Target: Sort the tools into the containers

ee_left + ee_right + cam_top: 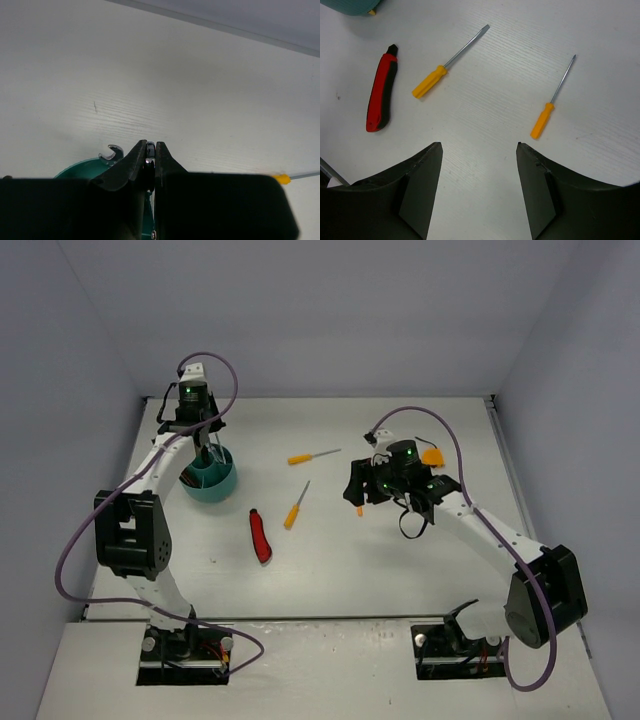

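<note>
Fingers (pixel 131 165) of your left gripper (pixel 150 150) pinch a thin silver wrench (pixel 150 147) over the teal tub (pixel 228 488); let go off-centre and it could catch the rim and tip out. Your right gripper (pixel 479 150) hangs wide and empty above the knife (pixel 381 95) and 2 screwdrivers (pixel 431 81).

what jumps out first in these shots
The teal tub at the far left of the table stands out, with the left gripper right above it, shut on a thin silver tool. Mid-table, a red-and-black knife and two orange-handled screwdrivers lie loose in front of the open right gripper.
</note>
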Available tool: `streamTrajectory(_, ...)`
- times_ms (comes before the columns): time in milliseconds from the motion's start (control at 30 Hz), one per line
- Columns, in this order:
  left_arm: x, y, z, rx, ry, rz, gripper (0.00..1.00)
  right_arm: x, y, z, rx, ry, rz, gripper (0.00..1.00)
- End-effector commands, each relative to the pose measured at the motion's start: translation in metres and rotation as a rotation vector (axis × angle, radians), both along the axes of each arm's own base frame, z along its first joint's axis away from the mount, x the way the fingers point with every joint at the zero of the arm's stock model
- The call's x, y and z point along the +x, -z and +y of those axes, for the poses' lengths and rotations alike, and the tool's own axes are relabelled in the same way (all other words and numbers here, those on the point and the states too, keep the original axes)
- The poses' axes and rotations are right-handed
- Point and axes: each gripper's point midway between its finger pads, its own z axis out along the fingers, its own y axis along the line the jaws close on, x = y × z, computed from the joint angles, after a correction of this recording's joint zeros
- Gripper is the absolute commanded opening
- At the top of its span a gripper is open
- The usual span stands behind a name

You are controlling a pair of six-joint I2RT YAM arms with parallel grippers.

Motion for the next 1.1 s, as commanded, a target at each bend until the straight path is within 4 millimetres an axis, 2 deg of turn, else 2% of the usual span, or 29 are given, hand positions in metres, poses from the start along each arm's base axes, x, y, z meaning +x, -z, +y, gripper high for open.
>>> streamTrajectory(0,0.016,-0.033,-0.002,-0.040,-0.015,-0.130,0.00,0.004,-0.003,0.006,0.013,-0.025,-0.022,0.58)
streamTrajectory(267,0.001,-0.033,0.003,-0.029,-0.026,-0.121,0.00,0.002,0.002,0.004,0.007,-0.020,-0.011,0.58)
streamTrajectory(433,-0.009,-0.054,0.003,-0.031,-0.018,-0.159,0.00,0.003,0.003,0.006,0.006,-0.025,-0.004,0.58)
streamTrajectory(567,-0.007,-0.067,0.002,-0.035,-0.013,-0.184,0.00,0.002,0.005,0.010,0.009,-0.033,0.002,0.58)
streamTrajectory(933,0.013,-0.062,-0.002,-0.039,-0.001,-0.184,0.00,-0.001,0.011,0.010,-0.004,-0.037,0.013,0.58)
streamTrajectory(1067,0.018,-0.044,-0.001,-0.018,-0.003,-0.151,0.00,-0.001,0.015,0.010,-0.011,-0.038,0.023,0.58)
